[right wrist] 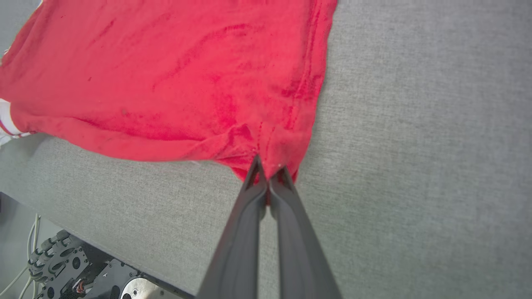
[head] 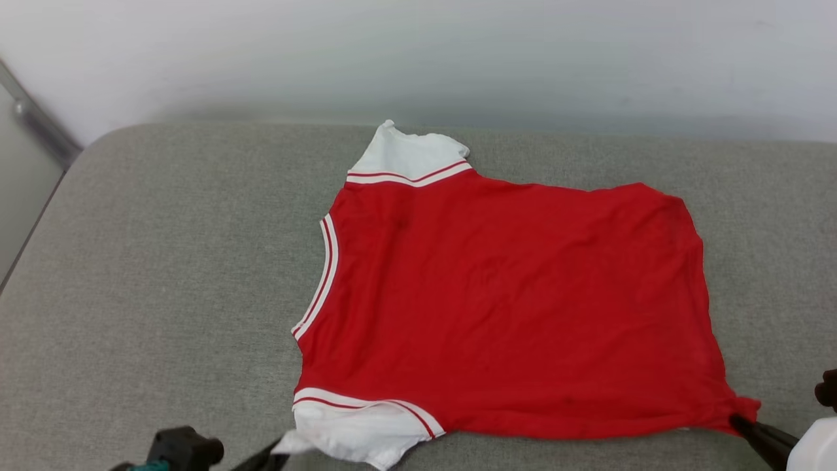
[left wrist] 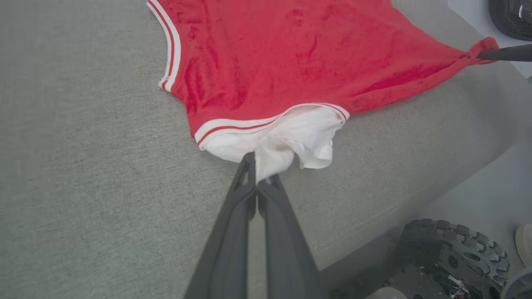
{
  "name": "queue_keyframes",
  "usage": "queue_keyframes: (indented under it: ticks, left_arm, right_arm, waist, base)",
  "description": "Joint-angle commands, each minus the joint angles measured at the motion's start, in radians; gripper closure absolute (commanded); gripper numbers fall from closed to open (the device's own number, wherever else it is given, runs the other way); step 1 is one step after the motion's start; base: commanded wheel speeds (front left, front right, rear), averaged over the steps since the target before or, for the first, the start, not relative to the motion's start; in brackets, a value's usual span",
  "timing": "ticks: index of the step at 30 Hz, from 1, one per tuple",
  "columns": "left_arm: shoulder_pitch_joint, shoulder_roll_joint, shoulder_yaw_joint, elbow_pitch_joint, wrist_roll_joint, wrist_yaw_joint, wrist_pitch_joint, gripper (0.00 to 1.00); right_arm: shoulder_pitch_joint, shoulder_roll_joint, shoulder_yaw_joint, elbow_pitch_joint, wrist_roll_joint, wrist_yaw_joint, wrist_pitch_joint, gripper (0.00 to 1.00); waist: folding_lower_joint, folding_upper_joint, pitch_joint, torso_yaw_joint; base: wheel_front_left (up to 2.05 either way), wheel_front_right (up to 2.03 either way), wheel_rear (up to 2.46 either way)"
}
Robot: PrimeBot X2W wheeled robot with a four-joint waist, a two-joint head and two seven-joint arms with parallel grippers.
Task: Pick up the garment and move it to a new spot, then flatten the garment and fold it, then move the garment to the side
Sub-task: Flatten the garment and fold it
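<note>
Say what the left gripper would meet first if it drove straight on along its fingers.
The left gripper is shut on the white sleeve of the garment, so it would press into that sleeve first, then probably the red body beyond, though depth is unclear.

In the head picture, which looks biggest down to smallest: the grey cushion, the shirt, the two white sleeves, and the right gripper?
1. grey cushion
2. shirt
3. far sleeve and near sleeve: about alike, so no ranking; the near one is closer to the camera
4. right gripper, partly cut off by the edge
</note>
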Motion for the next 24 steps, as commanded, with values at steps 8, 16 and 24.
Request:
queue_keyframes:
  ticks: [8,16,24]
  left_arm:
    - [-0.137,-0.005,0.07,-0.004,0.017,-0.007,-0.029,1.0]
    - [-0.296,-0.006,0.086,0.07,0.053,-0.041,-0.005,1.0]
    - [-0.455,-0.042,0.071,0.212,0.089,-0.082,0.021,1.0]
  right_arm:
    - [-0.081,0.002,-0.03,-0.057,0.017,-0.001,0.024,1.0]
    - [-0.212,-0.016,0.005,-0.041,-0.034,-0.001,0.06,1.0]
    - [-0.345,-0.013,0.05,0.034,-0.085,-0.001,0.07,1.0]
  waist:
    - [0.0,0.0,0.086,-0.013]
    - [0.0,0.0,0.178,-0.033]
    - [0.0,0.0,0.259,-0.047]
  base:
    - [0.0,0.0,0.0]
    - [0.0,0.0,0.0]
    - [0.0,0.0,0.0]
